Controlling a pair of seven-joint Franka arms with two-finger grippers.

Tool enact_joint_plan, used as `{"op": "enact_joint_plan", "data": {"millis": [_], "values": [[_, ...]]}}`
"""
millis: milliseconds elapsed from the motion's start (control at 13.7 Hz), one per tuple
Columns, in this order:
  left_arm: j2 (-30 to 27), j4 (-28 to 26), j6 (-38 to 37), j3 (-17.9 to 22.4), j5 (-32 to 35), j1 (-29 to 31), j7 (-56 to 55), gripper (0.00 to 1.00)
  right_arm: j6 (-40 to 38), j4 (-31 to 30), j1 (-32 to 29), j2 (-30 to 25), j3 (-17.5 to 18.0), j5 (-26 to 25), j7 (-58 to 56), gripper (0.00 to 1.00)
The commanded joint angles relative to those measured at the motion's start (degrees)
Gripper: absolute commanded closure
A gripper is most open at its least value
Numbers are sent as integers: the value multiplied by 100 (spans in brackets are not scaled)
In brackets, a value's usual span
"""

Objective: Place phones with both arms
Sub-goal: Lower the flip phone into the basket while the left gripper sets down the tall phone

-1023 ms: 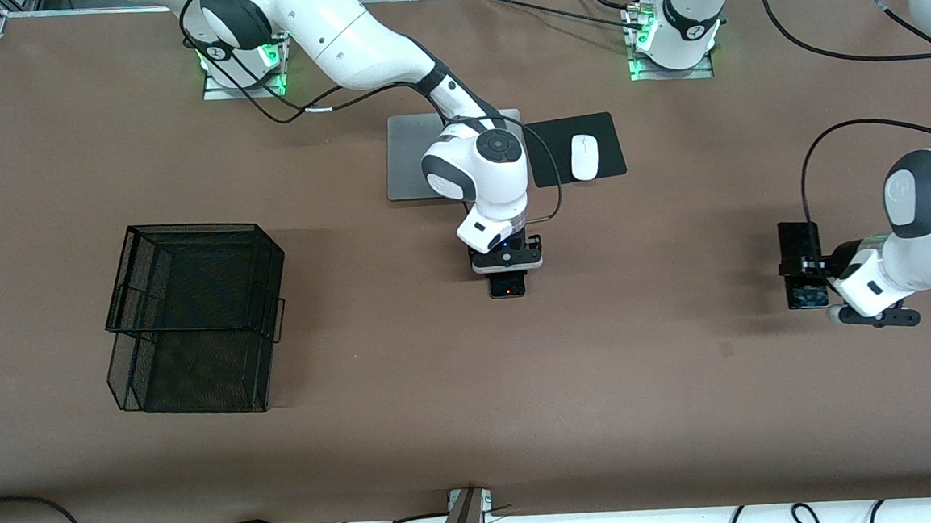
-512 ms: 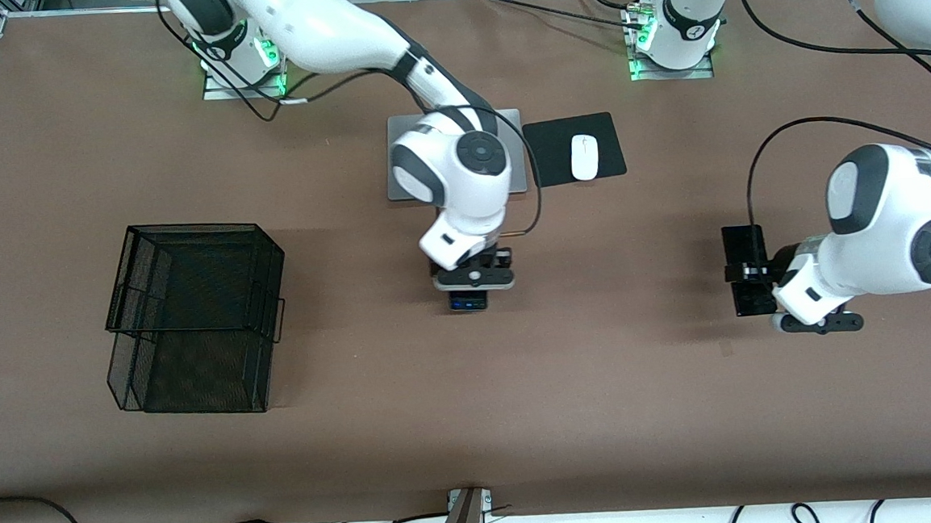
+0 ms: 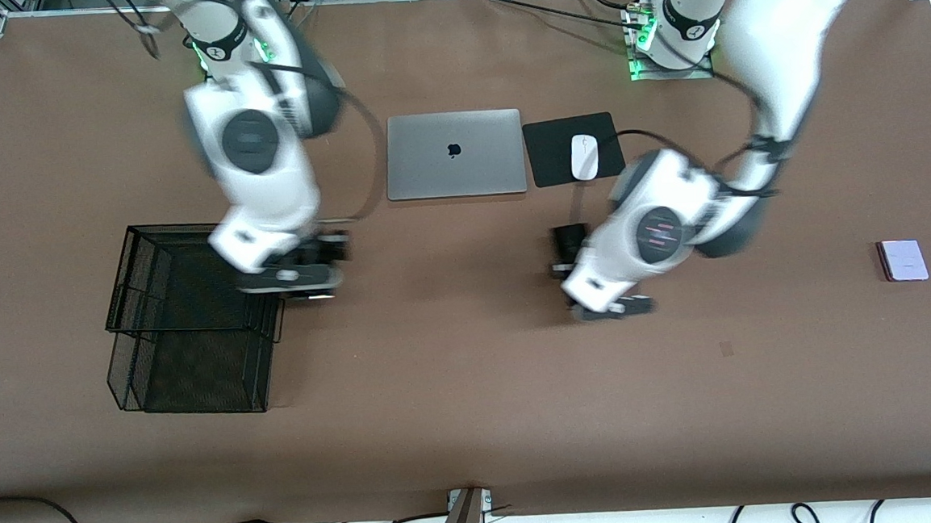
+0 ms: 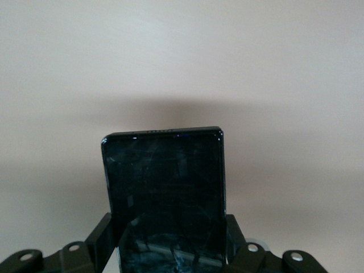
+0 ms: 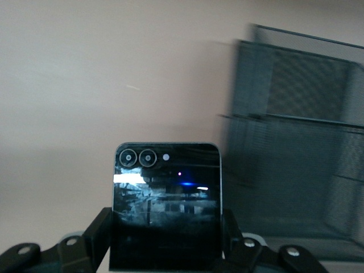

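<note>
My right gripper (image 3: pixel 305 281) is shut on the small squarish black phone (image 5: pixel 165 199) and holds it over the table at the edge of the black mesh basket (image 3: pixel 189 227). In the right wrist view the phone's two lenses show between the fingers (image 5: pixel 96 239), with the basket (image 5: pixel 296 142) just past it. My left gripper (image 3: pixel 588 286) is shut on the long slim black slab (image 3: pixel 569 243) over the middle of the table. The slab (image 4: pixel 165 187) stands out between the fingers (image 4: pixel 99 242) in the left wrist view. The pale lilac phone (image 3: pixel 903 260) lies flat toward the left arm's end.
The silver laptop (image 3: pixel 455 154) lies shut at the middle of the table, near the arms' bases. A white mouse (image 3: pixel 584 157) sits on a black pad (image 3: pixel 548 151) beside it. The basket has two tiers and stands toward the right arm's end.
Both arms swung toward the right arm's end with their phones. The right gripper went from the table's middle to the basket. The left arm's move uncovered the lilac phone.
</note>
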Motion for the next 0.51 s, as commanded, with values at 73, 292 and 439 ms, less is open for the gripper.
{"op": "enact_joint_plan", "data": {"millis": [73, 292, 439], "values": [[442, 161, 1283, 214, -8, -936, -1135, 62, 653, -1677, 3, -1092, -1321, 486, -1904, 100], [785, 152, 2190, 557, 10, -1587, -1163, 47, 1075, -1951, -14, -910, -1991, 820, -2523, 100], [751, 126, 2191, 576, 10, -1642, -1286, 0, 1190, -1952, -189, -533, -2063, 1153, -2567, 100]]}}
